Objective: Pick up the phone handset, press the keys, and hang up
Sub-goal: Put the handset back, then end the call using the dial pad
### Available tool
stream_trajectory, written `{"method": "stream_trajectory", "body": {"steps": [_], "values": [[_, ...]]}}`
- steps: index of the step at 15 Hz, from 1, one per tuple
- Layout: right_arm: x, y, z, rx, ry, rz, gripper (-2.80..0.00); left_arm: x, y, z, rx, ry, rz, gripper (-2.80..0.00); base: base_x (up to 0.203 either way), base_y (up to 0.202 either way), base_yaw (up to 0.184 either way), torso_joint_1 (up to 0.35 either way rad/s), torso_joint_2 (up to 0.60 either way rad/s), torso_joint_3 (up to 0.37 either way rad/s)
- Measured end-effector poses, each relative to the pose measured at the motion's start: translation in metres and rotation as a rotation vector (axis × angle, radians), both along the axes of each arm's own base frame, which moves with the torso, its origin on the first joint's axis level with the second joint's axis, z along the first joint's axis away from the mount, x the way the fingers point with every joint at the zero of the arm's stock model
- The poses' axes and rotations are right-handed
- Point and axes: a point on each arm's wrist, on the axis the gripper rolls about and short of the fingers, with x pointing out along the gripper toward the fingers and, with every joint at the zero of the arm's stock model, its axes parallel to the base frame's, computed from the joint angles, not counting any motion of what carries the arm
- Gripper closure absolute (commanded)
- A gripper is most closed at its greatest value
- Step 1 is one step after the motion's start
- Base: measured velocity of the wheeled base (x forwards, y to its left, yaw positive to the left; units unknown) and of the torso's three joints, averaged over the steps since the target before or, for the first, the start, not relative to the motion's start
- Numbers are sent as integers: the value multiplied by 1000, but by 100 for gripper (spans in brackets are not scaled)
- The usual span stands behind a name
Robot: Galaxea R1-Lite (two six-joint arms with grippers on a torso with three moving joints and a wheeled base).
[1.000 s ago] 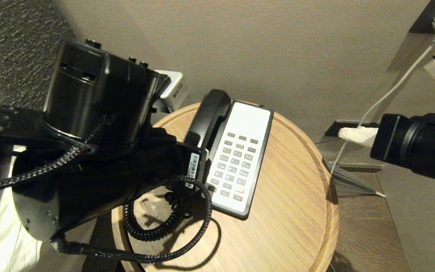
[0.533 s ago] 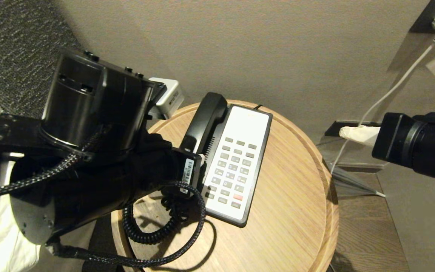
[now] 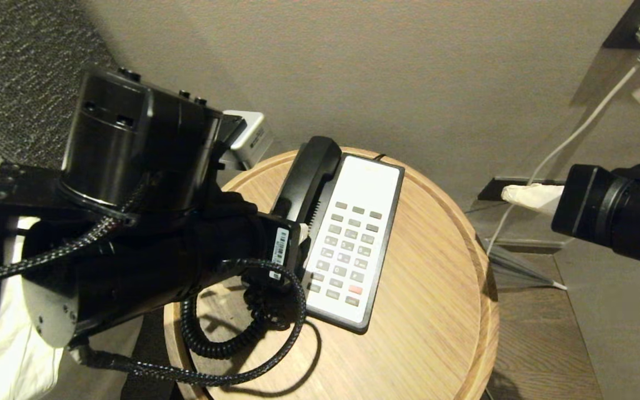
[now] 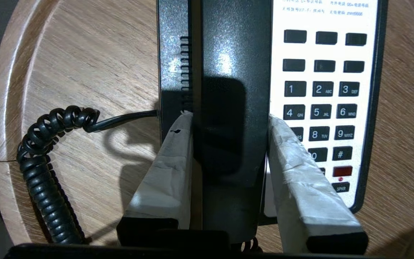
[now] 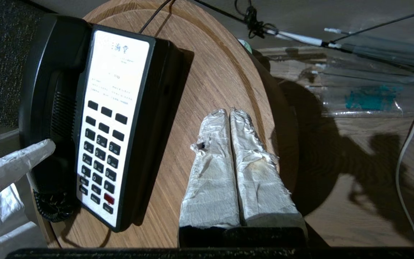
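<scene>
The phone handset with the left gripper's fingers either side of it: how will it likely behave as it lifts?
The phone handset looks rigid, so it should lift as one piece. Its glossy surface may slip between the left gripper's wrapped fingers. The coiled cord is floppy and will probably trail and tug on the phone base.

Phone base point(image 3: 353, 244) on round table point(image 3: 425, 333); phone handset point(image 3: 306, 178) along base's left; coiled cord point(image 3: 214, 333) front-left.

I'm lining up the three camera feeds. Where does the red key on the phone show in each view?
Head view: red key, low on the keypad.
Left wrist view: red key, beside the right-hand finger.
Right wrist view: red key, near the phone's near end.
Shared landmark: coiled cord.
</scene>
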Motion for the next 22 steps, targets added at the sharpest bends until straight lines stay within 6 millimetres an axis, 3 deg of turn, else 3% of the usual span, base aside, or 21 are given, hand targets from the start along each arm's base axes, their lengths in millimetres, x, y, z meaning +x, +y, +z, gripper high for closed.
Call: {"method": "stream_trajectory", "body": {"steps": [6, 12, 13, 20, 22], "values": [[0, 0, 0, 0, 0, 2, 0, 2, 3, 1, 2, -10, 14, -280, 0, 0, 0, 0, 0, 0], [0, 5, -1, -7, 6, 21, 0, -13, 23, 24, -80, -62, 19, -280, 0, 0, 0, 0, 0, 0], [0, 9, -1, -12, 7, 40, 0, -18, 29, 29, -100, -77, 21, 0, 0, 0, 0, 0, 0, 0], [-10, 67, 7, -13, 32, 282, 0, -58, 84, 58, -280, -154, 81, 0, 0, 0, 0, 0, 0, 0], [-17, 84, 1, -44, 64, 346, 0, -66, 98, 60, -328, -166, 103, 0, 0, 0, 0, 0, 0, 0]]}}
